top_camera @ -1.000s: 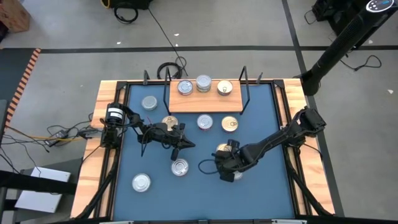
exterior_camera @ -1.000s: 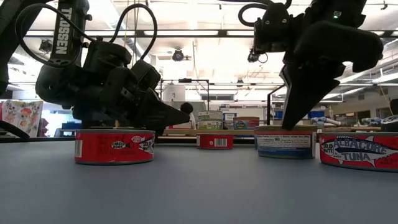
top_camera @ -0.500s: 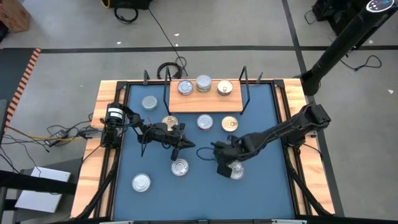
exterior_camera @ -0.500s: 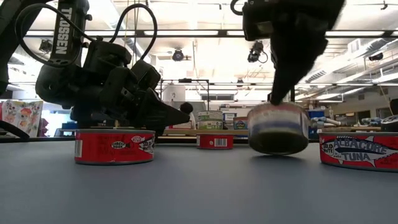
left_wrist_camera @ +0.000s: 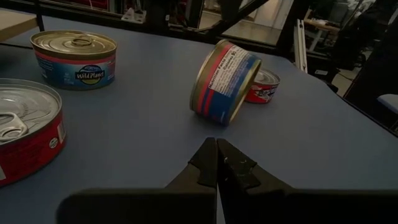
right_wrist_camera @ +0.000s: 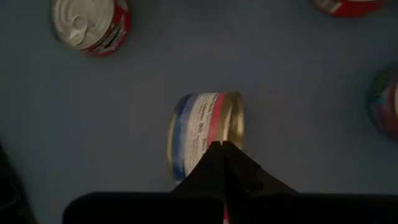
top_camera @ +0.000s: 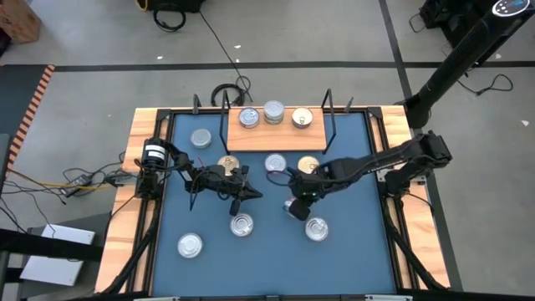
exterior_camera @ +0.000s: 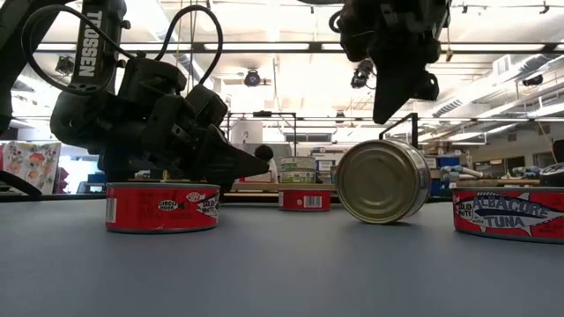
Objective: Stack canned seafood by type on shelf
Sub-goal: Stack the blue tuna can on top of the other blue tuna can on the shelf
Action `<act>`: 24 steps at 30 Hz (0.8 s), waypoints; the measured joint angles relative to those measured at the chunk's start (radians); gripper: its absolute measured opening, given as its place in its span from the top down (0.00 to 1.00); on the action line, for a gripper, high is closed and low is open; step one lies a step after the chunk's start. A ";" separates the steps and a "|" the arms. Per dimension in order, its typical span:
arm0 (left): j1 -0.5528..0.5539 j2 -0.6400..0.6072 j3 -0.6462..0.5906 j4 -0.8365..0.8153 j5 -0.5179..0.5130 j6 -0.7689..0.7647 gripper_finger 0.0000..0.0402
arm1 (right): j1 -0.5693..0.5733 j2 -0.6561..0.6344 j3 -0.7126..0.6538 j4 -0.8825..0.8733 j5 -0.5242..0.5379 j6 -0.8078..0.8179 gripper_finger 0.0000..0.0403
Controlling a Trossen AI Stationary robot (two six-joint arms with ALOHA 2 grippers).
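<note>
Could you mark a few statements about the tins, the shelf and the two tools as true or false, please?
1. One tin stands on its edge on the blue mat. True.
2. The right tool grips that tipped tin. False: it is shut and empty, above the tin.
3. More than three tins sit on the shelf. True.
4. The left tool is wide open. False: it is shut.
5. A red-sided tin lies flat on the mat. True.

Tipped tin point(top_camera: 294, 208) on edge mid-counter, blocking between both arms; front counter point(top_camera: 251, 263) strip open; shelf point(top_camera: 276, 134) holds more than three tins, right end free.
</note>
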 joint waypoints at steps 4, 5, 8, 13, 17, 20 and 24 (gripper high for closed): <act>0.000 0.000 0.000 0.000 0.006 0.000 0.99 | -0.029 0.001 0.000 -0.026 -0.020 -0.035 0.99; 0.000 0.000 0.000 0.000 0.006 0.000 0.99 | -0.035 -0.006 0.000 -0.031 -0.025 -0.038 0.97; 0.000 0.000 0.000 0.000 0.008 0.000 0.99 | -0.032 -0.030 0.000 -0.032 -0.039 -0.040 0.89; 0.000 0.000 0.000 0.000 0.008 0.000 0.99 | 0.057 -0.020 0.001 -0.026 0.035 0.011 0.68; 0.000 0.000 0.000 0.000 0.007 0.000 0.99 | 0.120 0.003 0.000 -0.024 0.146 0.054 0.48; 0.000 0.000 0.001 0.000 0.006 0.000 0.99 | 0.151 0.018 0.000 -0.026 0.194 0.083 0.35; -0.001 0.000 0.002 -0.002 0.004 0.000 0.99 | 0.176 0.053 0.000 -0.021 0.237 0.101 0.23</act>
